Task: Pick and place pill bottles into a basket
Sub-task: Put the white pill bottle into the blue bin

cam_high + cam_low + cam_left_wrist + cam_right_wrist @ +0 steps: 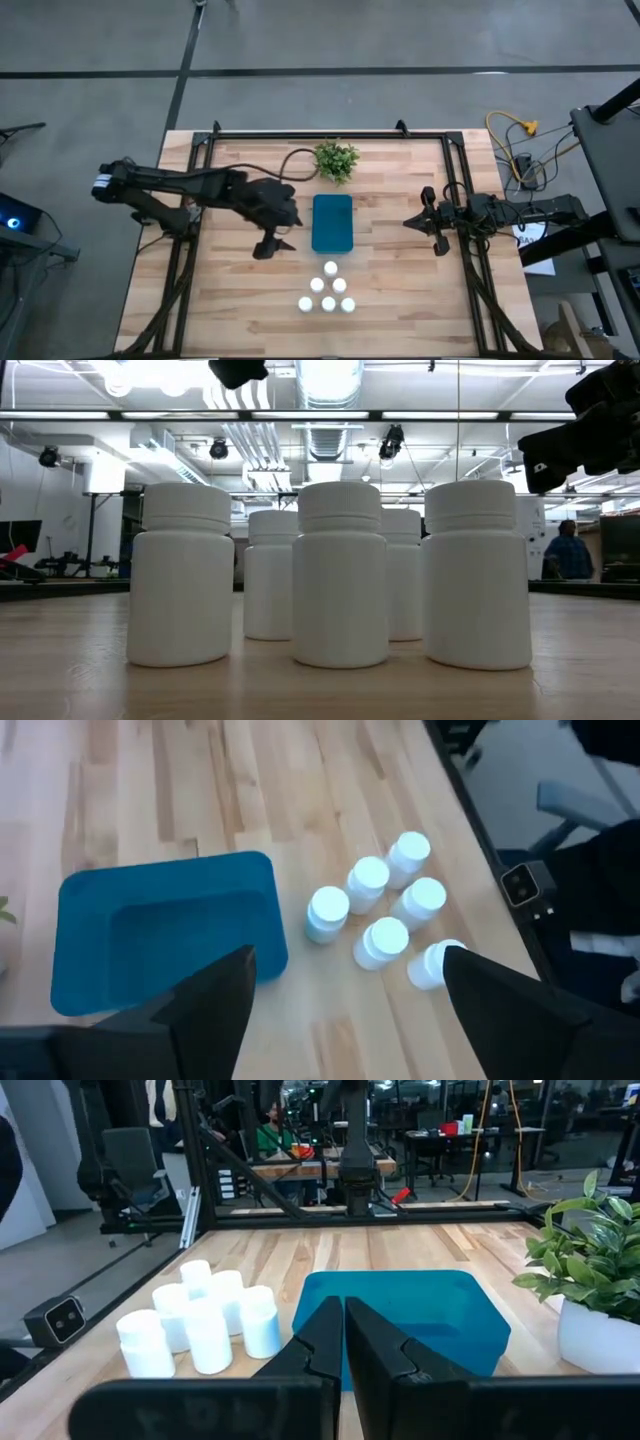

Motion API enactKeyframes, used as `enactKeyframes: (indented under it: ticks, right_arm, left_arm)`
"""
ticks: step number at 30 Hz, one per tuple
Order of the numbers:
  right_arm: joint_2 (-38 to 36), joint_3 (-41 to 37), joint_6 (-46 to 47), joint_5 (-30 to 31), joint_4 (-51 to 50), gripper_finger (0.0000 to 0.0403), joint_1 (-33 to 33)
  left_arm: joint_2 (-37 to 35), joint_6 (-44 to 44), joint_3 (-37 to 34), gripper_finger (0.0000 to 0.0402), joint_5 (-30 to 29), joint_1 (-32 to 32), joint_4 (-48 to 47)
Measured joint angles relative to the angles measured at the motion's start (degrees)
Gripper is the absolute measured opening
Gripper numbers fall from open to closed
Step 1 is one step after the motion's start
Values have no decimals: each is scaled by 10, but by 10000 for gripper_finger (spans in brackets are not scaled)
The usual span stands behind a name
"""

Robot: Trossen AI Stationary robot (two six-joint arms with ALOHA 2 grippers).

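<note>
Pill bottles (327, 291), six white capped ones, stand upright in a tight triangular cluster on the wooden table (400, 290), nearer its front edge than its back one and about midway between its side edges. Just behind the cluster, toward the back edge, sits the teal basket (332, 223), with nothing visible inside it; a small green plant (336, 159) stands behind the basket near the back edge. The left gripper (272, 243) hangs above the table just beside the basket's left side, its fingers spread wide with nothing between them; the bottles lie ahead of it and apart from it, none touched. In the left wrist view the basket and cluster both show between and beyond the parted fingers (215, 1010). The right gripper (432, 222) waits near the table's right edge, well apart from basket and bottles, its fingers pressed together on nothing.
</note>
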Motion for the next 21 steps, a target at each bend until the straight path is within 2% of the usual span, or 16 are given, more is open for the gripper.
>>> enactKeyframes:
  ticks: [9,12,16,21]
  right_arm:
    - [0,0,0,0,0,8,0]
    - [0,0,0,0,0,8,0]
    - [0,0,0,0,0,8,0]
    - [0,0,0,0,0,8,0]
  left_arm:
    - [114,6,172,297,-29,-1,-143]
    - [149,6,208,297,-34,-3,-170]
    - [195,16,246,297,-75,-15,-215]
    - [245,34,269,297,-86,-36,-219]
